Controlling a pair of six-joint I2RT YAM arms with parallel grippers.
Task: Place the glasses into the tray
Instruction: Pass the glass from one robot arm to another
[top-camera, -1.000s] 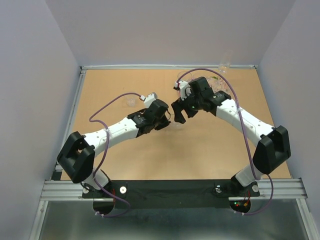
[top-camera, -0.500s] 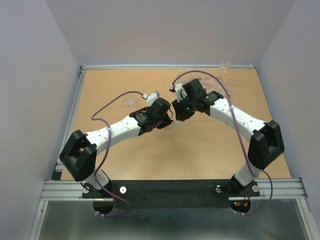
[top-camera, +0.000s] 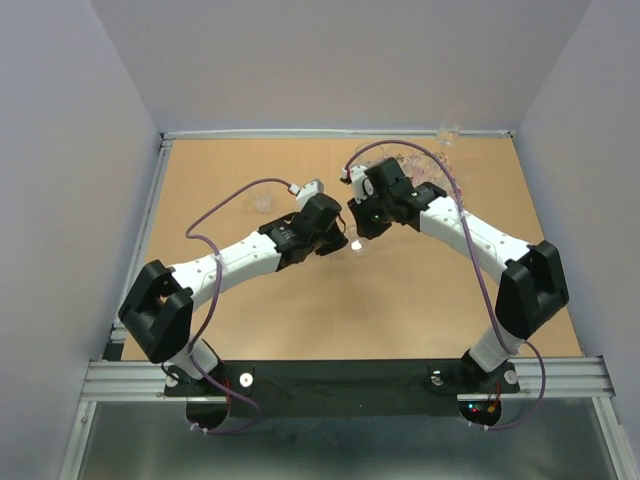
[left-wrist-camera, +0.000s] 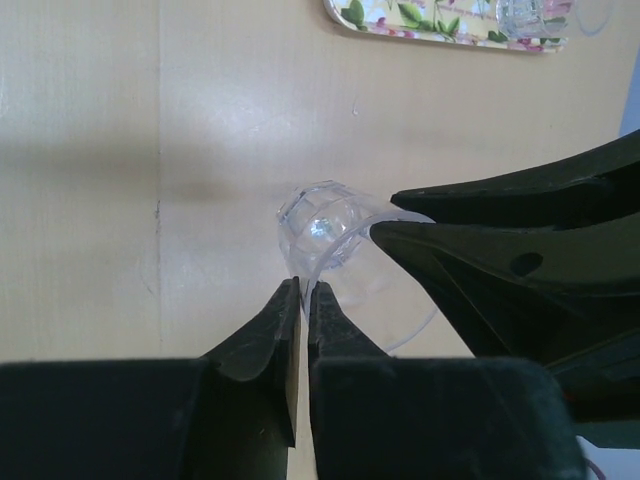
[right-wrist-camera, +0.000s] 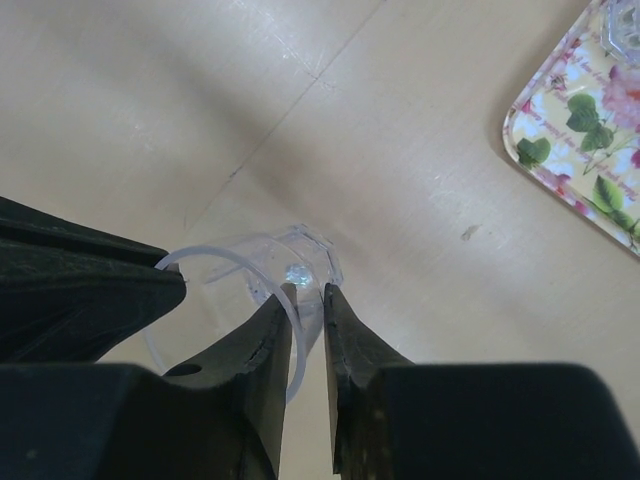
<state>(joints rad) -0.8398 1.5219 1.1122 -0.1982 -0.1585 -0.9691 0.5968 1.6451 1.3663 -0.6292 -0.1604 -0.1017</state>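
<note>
One clear glass (left-wrist-camera: 325, 228) hangs roughly upright just above the table between both grippers; in the top view this glass (top-camera: 355, 245) is at mid-table. My left gripper (left-wrist-camera: 303, 290) is shut on its rim, jaws a thin slit apart. My right gripper (right-wrist-camera: 305, 292) is shut on the wall of the same glass (right-wrist-camera: 300, 262), one finger inside and one outside. The flowered tray (right-wrist-camera: 580, 150) lies to the far right; in the left wrist view the tray (left-wrist-camera: 430, 22) holds another glass (left-wrist-camera: 525, 15). In the top view the tray (top-camera: 418, 165) is mostly hidden by the right arm.
A loose glass (top-camera: 262, 203) stands on the table left of the left gripper. Another glass (top-camera: 448, 135) stands at the table's far edge on the right. Walls close in the table at the left, back and right.
The right arm stayed at the glass held by the left gripper, and its jaws went from wide open to shut on the glass wall. The left gripper's jaws have eased slightly.
</note>
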